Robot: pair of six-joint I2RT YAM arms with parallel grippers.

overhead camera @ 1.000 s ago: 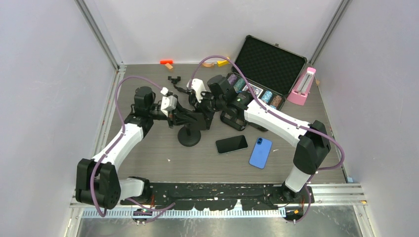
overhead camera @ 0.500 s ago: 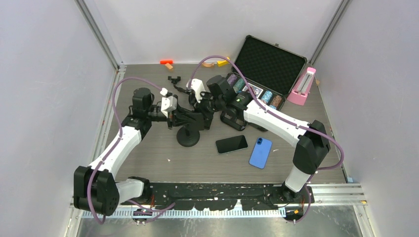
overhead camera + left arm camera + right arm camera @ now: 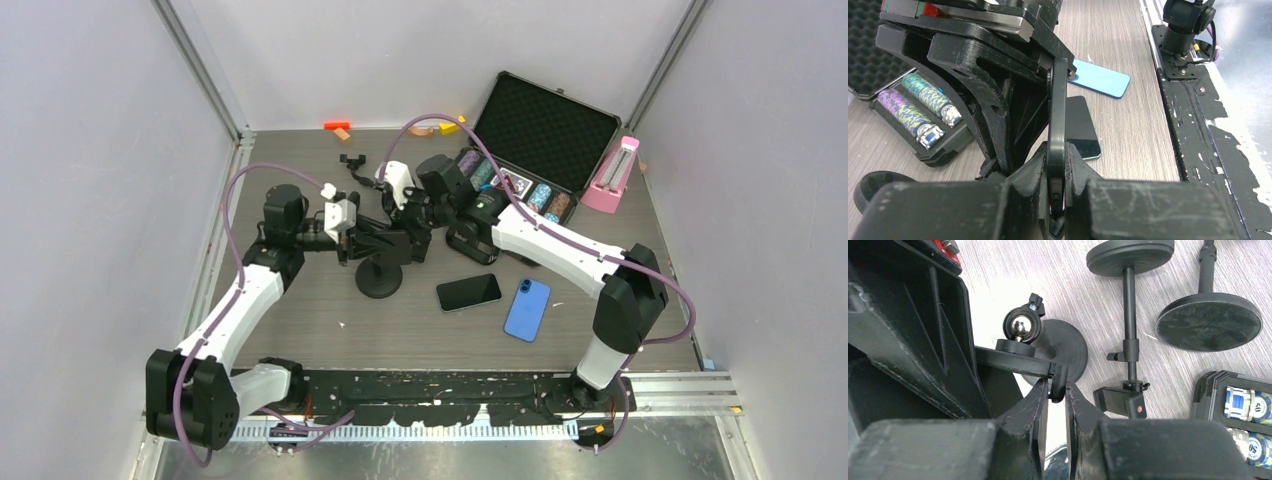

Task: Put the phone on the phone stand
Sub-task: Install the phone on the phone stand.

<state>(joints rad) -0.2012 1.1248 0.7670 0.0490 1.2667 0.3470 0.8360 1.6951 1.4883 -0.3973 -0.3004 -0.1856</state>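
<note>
The black phone stand (image 3: pixel 380 283) rests on its round base mid-table, its flat holder plate (image 3: pixel 1057 100) raised between both arms. My left gripper (image 3: pixel 352 240) is shut on the plate's edge from the left, seen edge-on between its fingers (image 3: pixel 1075 165). My right gripper (image 3: pixel 412 237) is shut on the plate's hooked end (image 3: pixel 1058 382), just below the ball joint (image 3: pixel 1021 324). A black phone (image 3: pixel 468 292) and a blue phone (image 3: pixel 527 309) lie flat on the table to the right of the stand, untouched.
An open black case (image 3: pixel 545 130) with poker chips (image 3: pixel 913 115) sits at the back right, with a pink object (image 3: pixel 612 175) beside it. Two more stands (image 3: pixel 1129 300) (image 3: pixel 1209 320) lie behind. Orange and wooden blocks (image 3: pixel 337 126) rest by the back wall.
The left arm has drawn slightly to the left and the stand's holder has shifted a little with it. Both grippers keep their hold; the phones have not moved.
</note>
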